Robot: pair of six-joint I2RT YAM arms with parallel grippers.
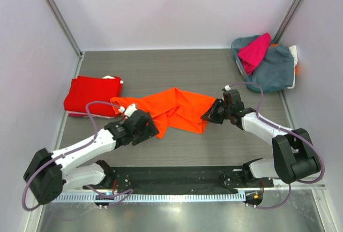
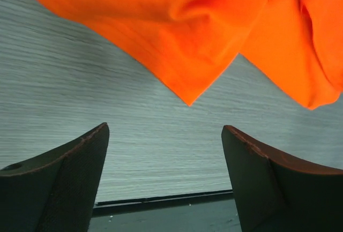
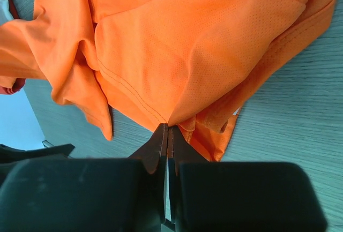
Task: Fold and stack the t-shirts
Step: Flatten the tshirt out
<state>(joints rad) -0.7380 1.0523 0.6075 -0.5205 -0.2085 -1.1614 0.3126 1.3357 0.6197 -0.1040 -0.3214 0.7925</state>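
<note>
I have R gripper pinching orange shirt at its right hem. L gripper is spread, empty, w/ a shirt corner just ahead. Shirt lies crosswise btwn both.

Overhead (far) and wrist cameras share orange t-shirt.

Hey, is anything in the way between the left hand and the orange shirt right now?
Nothing visible. The left hand is open, and only bare table lies between it and the nearest corner of the orange shirt. The right hand is shut on the shirt's other side.
</note>
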